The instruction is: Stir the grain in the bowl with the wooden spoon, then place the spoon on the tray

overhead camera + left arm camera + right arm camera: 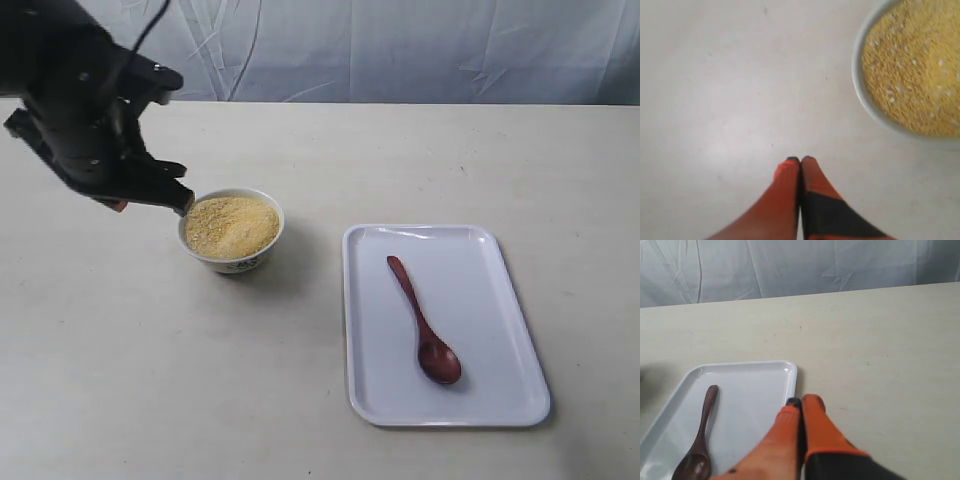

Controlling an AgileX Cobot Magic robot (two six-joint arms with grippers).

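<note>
Your left tool (183, 203), closed on nothing, hangs beside the small round white ceramic bowl (235, 264); the fine yellow-tan grain (232, 226) lies mounded inside, stirred or not I cannot tell. The dark reddish-brown wooden spoon (420, 322) lies in the large white rectangular plastic tray (485, 300), so placing looks done; your right tool (801, 401), also closed and empty, hovers over the pale desk (880, 340) by the tray's corner.

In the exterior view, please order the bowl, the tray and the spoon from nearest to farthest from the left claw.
1. The bowl, just beside the left claw, on its right in this view.
2. The tray, farther right; its near edge comes before the spoon.
3. The spoon, lying inside the tray, past that edge.
</note>
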